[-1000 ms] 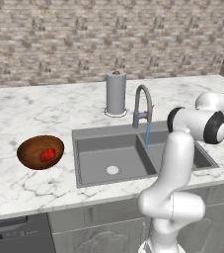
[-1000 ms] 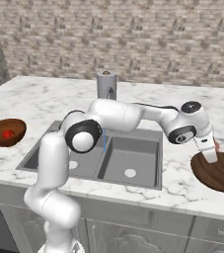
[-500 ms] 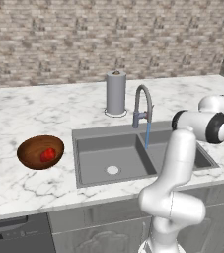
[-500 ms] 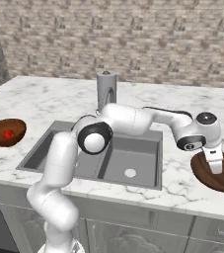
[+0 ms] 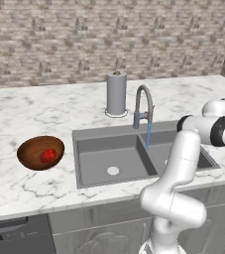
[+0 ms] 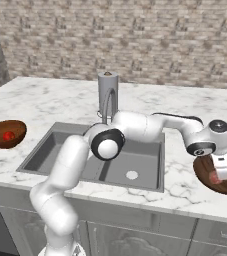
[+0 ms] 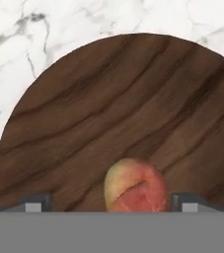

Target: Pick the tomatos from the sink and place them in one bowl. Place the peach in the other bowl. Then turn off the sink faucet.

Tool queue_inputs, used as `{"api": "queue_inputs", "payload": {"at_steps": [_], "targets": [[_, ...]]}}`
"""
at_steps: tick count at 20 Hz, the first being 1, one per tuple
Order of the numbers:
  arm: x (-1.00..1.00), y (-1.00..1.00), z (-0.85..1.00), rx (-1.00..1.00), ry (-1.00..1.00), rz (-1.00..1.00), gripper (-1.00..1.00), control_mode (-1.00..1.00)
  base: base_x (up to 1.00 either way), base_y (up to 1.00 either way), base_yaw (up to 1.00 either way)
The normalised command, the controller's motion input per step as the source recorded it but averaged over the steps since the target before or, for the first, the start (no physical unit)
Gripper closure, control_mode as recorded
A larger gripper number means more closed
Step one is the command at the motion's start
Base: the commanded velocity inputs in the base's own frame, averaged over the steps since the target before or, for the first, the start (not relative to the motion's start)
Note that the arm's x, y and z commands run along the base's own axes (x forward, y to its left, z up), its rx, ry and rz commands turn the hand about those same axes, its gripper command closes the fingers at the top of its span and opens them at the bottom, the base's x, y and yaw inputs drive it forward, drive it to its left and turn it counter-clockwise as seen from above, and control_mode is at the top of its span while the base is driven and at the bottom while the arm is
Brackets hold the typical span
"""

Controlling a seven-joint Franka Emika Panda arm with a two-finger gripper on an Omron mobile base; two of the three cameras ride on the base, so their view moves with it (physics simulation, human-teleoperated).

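We see the jaws spread clear either side of the small pinkish-tan round peach [image 7: 135, 187], which seems to rest inside the dark reddish-brown wooden bowl [image 7: 108, 99].

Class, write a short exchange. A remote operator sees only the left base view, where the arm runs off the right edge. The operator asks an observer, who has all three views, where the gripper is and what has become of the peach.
Operator: My arm leaves the picture to the right. Where does the gripper end up?
Observer: In the right base view the gripper points down over the other bowl, on the counter right of the sink.
Operator: Is the peach in that bowl?
Observer: Yes. The hand view shows the peach lying on the bowl's wooden floor.
Operator: Is it gripped?
Observer: No. The jaws stand open, with a gap on each side of the peach.
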Motion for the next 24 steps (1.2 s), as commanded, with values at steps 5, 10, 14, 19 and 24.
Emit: {"api": "queue_inputs", "payload": {"at_steps": [5,10,14,19,24], "targets": [[0.56,-0.11,0.0,0.07,0.0,-0.02,-1.0,-1.0,0.0,0.0,0.0],[-0.27,-0.04,0.51,0.03,0.01,-0.03,-1.0,-1.0,0.0,0.0,0.0],[-0.79,0.31,0.57,0.0,0.05,-0.06,-1.0,-1.0,0.0,0.0,0.0],[-0.84,0.87,0.12,-0.05,0.02,-0.04,-1.0,-1.0,0.0,0.0,0.0],[-0.69,1.0,0.1,-0.16,0.0,0.0,-1.0,-1.0,0.0,0.0,0.0]]}}
